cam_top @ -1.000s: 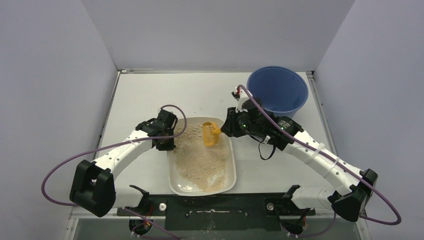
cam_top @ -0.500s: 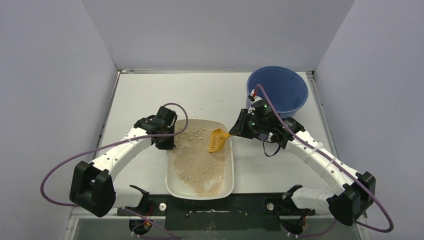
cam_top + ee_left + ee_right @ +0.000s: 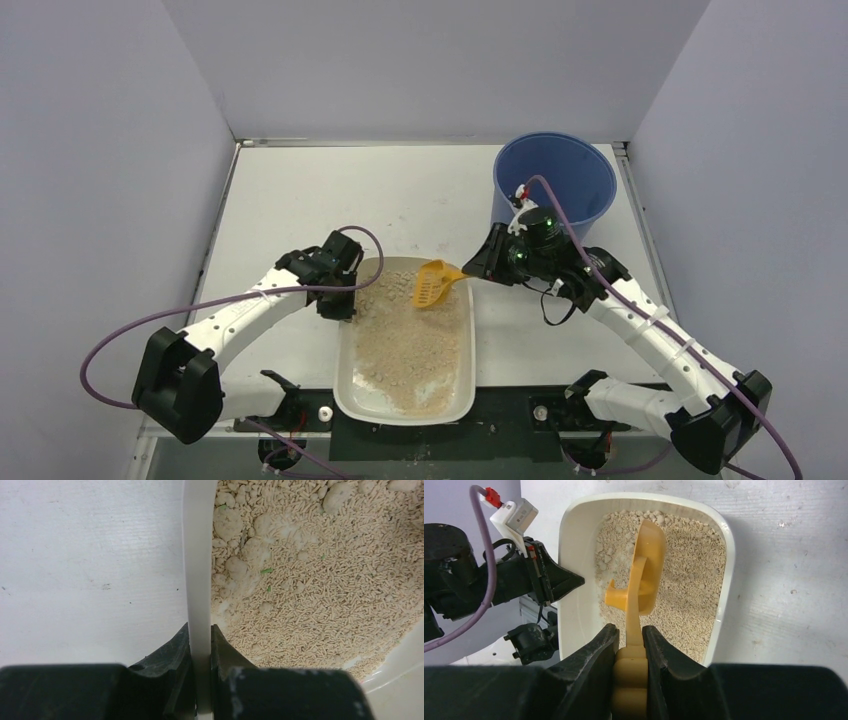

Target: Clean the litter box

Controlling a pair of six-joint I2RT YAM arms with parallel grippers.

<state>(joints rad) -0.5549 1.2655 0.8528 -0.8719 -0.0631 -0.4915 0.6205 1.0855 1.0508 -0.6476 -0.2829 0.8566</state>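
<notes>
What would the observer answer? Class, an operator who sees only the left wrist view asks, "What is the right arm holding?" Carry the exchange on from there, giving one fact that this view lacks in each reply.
Observer: The right end effector is shut on the handle of an orange scoop.
Operator: Where is the scoop's bowl? I see only litter and the rim in my left end effector.
Observer: Over the litter at the far end of the litter box, towards its right side.
Operator: Is there anywhere to tip it?
Observer: A blue bucket stands at the far right of the table, apart from the litter box.
</notes>
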